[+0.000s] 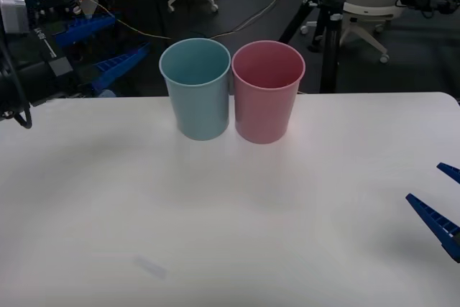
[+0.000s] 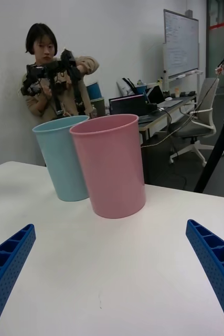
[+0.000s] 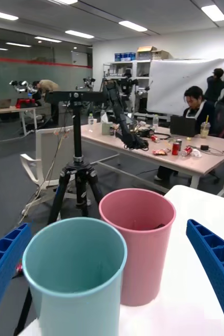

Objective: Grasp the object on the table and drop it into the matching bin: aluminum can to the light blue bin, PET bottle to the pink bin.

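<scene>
The right gripper's [image 2: 110,231] jaws stand wide apart, with bare tabletop between them. The two blue ribbed fingers [image 2: 9,262] hold nothing and touch nothing. In the front view this gripper sits well above the table [image 1: 230,235], well to the right of the pink bin [image 1: 267,95] and nearer the robot than it. Its fingers point across the table toward that bin.

The left gripper's [image 3: 107,223] jaws are spread just as wide, and they too are empty and touch nothing. It hangs beyond the table's far edge, to the left of the pink bin and of the light blue bin [image 1: 196,91]. From there its wrist camera looks over the blue bin's rim and down into both bins.

The pink bin stands upright near the table's far edge, about midway along it. The light blue bin is also upright, just to the left of the pink bin. Their rims are touching or very nearly so, and I cannot tell which.

In the left wrist view a small dark shape [image 3: 158,227] shows inside the pink bin, against its inner wall a little below the rim. It may be the PET bottle, but too little of it shows to tell, so the bottle's place cannot be fixed more closely than that.

Behind the pink bin, off the table, a black tripod [image 1: 327,34] stands on the dark floor. A white office chair [image 1: 363,12] is farther back and to the right.
</scene>
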Available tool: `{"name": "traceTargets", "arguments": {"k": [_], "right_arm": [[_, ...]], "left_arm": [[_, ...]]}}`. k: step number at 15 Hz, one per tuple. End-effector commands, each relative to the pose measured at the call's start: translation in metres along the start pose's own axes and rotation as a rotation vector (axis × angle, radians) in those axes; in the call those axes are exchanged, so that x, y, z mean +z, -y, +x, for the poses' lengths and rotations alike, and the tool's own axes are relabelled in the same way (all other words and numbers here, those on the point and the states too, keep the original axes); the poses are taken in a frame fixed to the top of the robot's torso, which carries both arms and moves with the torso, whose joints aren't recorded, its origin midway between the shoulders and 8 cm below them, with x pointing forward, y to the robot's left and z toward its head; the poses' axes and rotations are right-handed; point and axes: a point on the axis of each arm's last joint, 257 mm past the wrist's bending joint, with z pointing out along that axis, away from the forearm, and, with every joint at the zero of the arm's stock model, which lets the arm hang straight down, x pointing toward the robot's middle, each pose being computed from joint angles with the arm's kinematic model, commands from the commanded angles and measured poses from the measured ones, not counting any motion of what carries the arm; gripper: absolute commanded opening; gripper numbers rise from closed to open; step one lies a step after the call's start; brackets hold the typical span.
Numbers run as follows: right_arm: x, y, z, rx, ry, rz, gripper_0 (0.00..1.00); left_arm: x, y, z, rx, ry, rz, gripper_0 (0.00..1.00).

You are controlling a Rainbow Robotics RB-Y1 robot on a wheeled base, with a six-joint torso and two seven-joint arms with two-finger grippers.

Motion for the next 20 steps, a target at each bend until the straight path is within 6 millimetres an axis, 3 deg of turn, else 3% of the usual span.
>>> {"name": "traceTargets", "arguments": {"k": [1, 6, 20], "right_arm": [[0.0, 0.0, 0.0, 0.0, 0.0, 0.0, 1.0], [0.0, 0.0, 0.0, 0.0, 0.0, 0.0, 1.0], [0.0, 0.0, 0.0, 0.0, 0.0, 0.0, 1.0]], "left_arm": [[-0.035, 0.002, 0.015, 0.002, -0.011, -0.056, 1.0], [-0.086, 0.014, 0.049, 0.003, -0.027, -0.147, 1.0], [-0.182, 0.046, 0.127, -0.088, -0.089, -0.292, 1.0]]}}
